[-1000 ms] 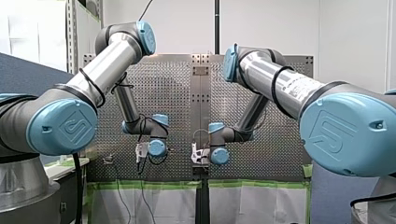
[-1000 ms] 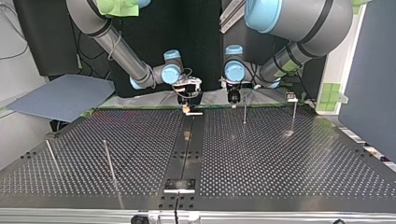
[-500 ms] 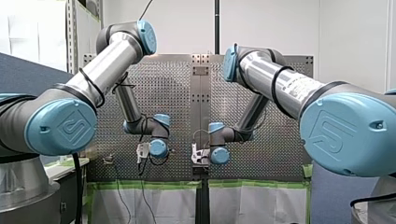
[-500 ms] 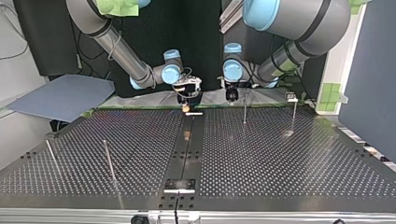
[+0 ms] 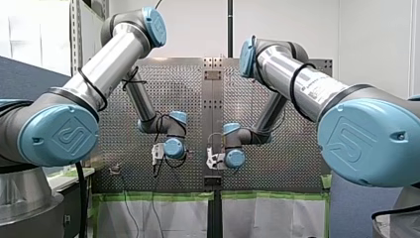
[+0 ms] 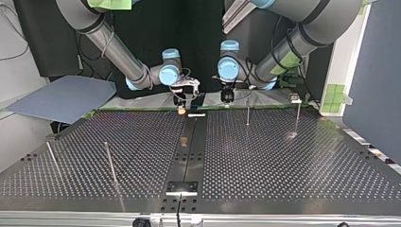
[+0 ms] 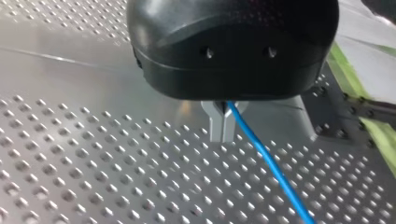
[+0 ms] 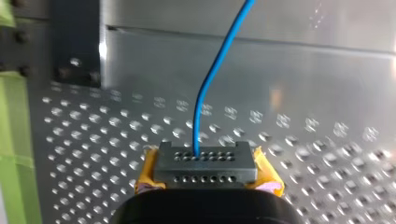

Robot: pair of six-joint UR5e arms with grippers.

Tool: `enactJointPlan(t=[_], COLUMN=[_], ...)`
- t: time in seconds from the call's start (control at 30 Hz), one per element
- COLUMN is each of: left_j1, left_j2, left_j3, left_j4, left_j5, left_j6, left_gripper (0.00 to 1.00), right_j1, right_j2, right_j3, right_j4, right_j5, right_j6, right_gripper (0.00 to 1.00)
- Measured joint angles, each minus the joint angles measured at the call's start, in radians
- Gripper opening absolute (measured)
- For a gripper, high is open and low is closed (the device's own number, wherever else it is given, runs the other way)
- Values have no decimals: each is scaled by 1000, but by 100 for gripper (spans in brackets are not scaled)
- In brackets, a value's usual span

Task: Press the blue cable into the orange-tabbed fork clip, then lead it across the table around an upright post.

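Pinched shut on the blue cable with the metal fingers of my left gripper; clamped on the grey connector block at its end with the yellow pads of my right gripper — both over the table, far middle in the top view; cannot make out the orange-tabbed fork clip; risks kinking it if pulled unevenly — or snagging the upright post just right

Cable: blue. Table: silver metal with a regular dot grid of holes. Left gripper: black housing, grey metal fingers. Right gripper: black, yellow pads. Edge tape: green. Joint caps: light blue
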Motion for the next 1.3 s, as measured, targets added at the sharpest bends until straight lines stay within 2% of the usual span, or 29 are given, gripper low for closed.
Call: enactJointPlan(t=[0.07,0.17,0.4,0.7,0.93,1.3], left_j1=[-12,-27,-50,-65,-68,-72], left_j2=[20,47,101,179,243,333], left_j3=[0,0,0,0,0,9], left_j4=[-18,-39,-80,-108,-119,-125], left_j5=[-8,-21,-32,-33,-33,-31], left_j6=[-1,-5,-9,-9,-10,-12], left_gripper=[0,0,0,0,0,0], right_j1=[-5,-8,-6,-4,-2,-1], right_j2=[-16,-42,-95,-163,-215,-297], right_j3=[16,42,86,91,91,88], right_j4=[-13,-14,15,58,75,84], right_j5=[-1,0,5,5,1,-23], right_j6=[11,19,25,31,36,70], right_gripper=[0,0,0,0,0,0])
